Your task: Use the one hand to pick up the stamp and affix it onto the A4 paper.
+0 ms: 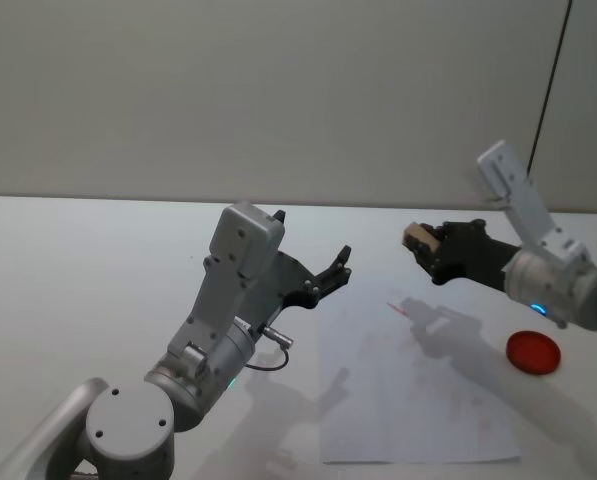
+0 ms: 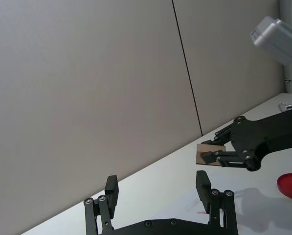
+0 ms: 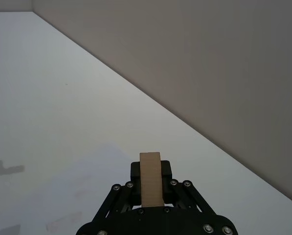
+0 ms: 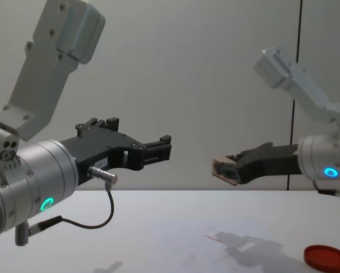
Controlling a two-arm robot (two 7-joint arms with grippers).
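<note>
Both arms are showing silver cylindrical wrists and pale grey angular link housings; left gripper [image 1: 333,275] and right gripper [image 1: 425,250] are black linkage types with visible screws; ring lights are glowing green on the left, blue on the right; a thin black cable is looping under the left wrist from a small metal plug.

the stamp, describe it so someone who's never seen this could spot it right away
Start at the white table and find the right gripper, raised above the A4 paper. The stamp is the small pale wooden block pinched between its black fingers, unlike the flat red disc lying on the table.
</note>
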